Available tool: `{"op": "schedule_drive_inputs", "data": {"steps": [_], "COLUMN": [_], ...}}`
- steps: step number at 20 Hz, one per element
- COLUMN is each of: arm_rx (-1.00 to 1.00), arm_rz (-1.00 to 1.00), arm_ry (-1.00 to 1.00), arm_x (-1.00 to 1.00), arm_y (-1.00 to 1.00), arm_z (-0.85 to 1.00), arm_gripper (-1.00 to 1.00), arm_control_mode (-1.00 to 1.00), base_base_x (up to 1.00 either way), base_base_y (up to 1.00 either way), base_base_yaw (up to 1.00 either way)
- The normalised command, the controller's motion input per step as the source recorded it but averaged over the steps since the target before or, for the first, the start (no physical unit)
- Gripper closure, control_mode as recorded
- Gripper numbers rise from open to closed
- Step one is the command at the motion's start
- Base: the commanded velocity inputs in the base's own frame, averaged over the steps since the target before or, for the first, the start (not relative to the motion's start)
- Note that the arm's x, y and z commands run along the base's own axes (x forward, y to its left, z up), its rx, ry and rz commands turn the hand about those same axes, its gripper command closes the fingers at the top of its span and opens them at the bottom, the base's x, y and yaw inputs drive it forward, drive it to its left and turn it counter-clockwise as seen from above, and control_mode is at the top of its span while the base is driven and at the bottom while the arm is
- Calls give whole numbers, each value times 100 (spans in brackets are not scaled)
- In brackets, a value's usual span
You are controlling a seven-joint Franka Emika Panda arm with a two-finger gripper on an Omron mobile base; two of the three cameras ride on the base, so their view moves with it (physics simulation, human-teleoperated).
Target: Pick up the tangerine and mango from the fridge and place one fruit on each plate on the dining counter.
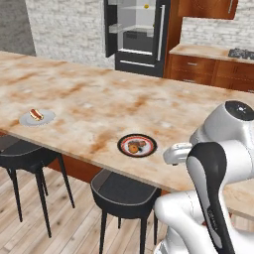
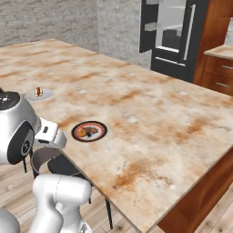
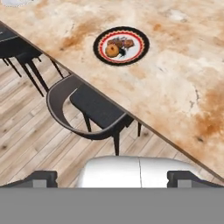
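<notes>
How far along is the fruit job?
Not done, apparently: what looks like a hot dog lies on the pale plate and a rounded orange piece on the dark-rimmed plate, though too small to name. In hand: nothing; the pincer is open, empty. Left: fetch both fruits from the fridge and put one on each plate; the fridge door stands open.

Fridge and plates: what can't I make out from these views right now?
- Fridge, left base view: top cut by the frame edge; a tiny yellow speck on a shelf, too small to name.
- Pale plate: the reddish item on it looks like a hot dog, but is too small to be sure.
- Dark-rimmed plate, hand view: contents blurred together.
</notes>
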Motion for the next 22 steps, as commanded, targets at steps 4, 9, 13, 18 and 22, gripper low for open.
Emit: {"op": "schedule_drive_inputs", "data": {"steps": [4,9,13,18,22], "arm_rx": [0,0,0,0,0], "arm_rz": [0,0,0,0,0], "arm_ry": [1,0,0,0,0], "arm_x": [-9,0,0,0,0], "arm_y": [-20,0,0,0,0], "arm_z": [39,0,0,0,0], "arm_gripper": [-100,-100,-100,-100,-100], "arm_control_mode": [-100,100,100,100,100], "base_base_x": [0,0,-90,-90,-1], "base_base_y": [0,0,-100,-100,-100], "base_base_yaw": [0,0,0,1,0]}}
